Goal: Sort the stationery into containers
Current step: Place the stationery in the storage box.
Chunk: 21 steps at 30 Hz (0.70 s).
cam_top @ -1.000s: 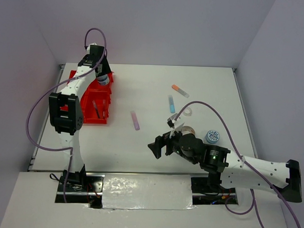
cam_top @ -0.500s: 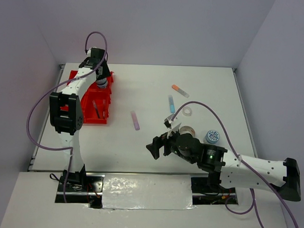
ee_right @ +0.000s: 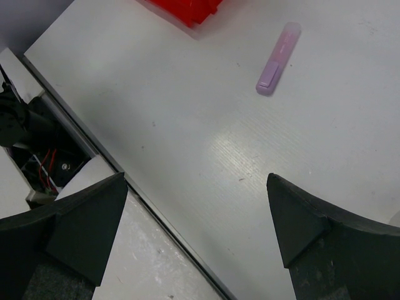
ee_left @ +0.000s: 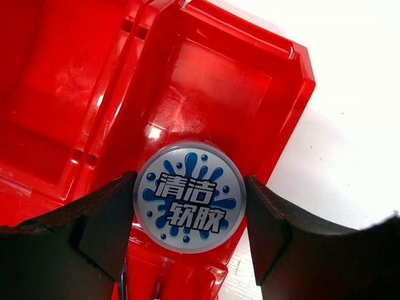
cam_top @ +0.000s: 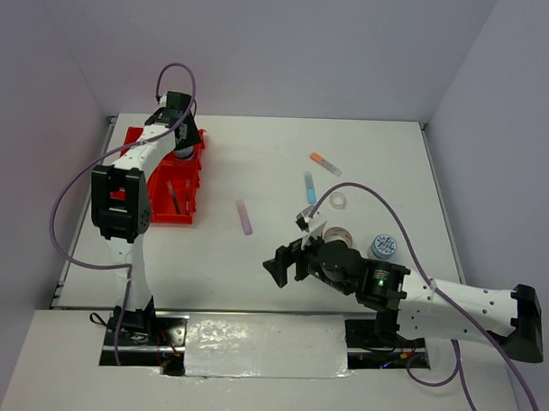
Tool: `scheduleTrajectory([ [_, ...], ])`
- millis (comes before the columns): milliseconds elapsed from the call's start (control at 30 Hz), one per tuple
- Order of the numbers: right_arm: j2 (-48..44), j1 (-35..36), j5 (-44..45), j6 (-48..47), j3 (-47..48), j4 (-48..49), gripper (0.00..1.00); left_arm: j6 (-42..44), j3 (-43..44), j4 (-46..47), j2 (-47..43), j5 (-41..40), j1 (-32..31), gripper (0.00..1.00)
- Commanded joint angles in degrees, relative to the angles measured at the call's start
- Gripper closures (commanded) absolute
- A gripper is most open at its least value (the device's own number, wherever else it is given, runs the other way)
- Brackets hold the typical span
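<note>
Blue-lidded tub [ee_left: 189, 195] sits btwn the fingers of the left tool [ee_left: 189, 209], clamped on both sides of the lid, over the upper-right compartment of the red tray [ee_left: 212, 81]. Can't tell if it rests on the tray floor.

Top view: tray [cam_top: 157, 218] at left of bench [cam_top: 258, 160], left tool [cam_top: 182, 148] at its upper-right corner; a pen [cam_top: 174, 197] lies in a lower compartment.

Purple marker [cam_top: 244, 217] mid-bench. To the right: orange-capped marker [cam_top: 326, 163], light-blue marker [cam_top: 309, 186], small tape roll [cam_top: 337, 200], big tape roll [cam_top: 338, 236], second tub [cam_top: 382, 245].

Right tool [ee_right: 197, 212] has fingers wide apart, nothing btwn them, above bare bench w/ purple marker [ee_right: 278, 57] at upper right.
</note>
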Motion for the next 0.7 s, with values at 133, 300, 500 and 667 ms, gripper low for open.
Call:
scheduleTrajectory([
  [133,-0.15,-0.3,1.21,-0.44,1.54,2.21,0.0,-1.94,2.83,0.95,-1.36,0.6,-0.04,0.07],
  [300,-0.67,-2.13,0.96,0.0,1.28,1.51,0.0,-2.29,2.31,1.39,-4.95,1.48,-0.13,0.01],
  [500,-4.79,-15.72,2.17,9.54,0.57,-7.06,0.0,-0.81,0.2,1.12,-12.76,2.71,-3.45,0.01],
  [667,-13.13,-18.93,23.78,30.88,6.1,-34.35,0.0,2.1,-3.84,4.2,-17.44,3.06,-18.73,0.01],
])
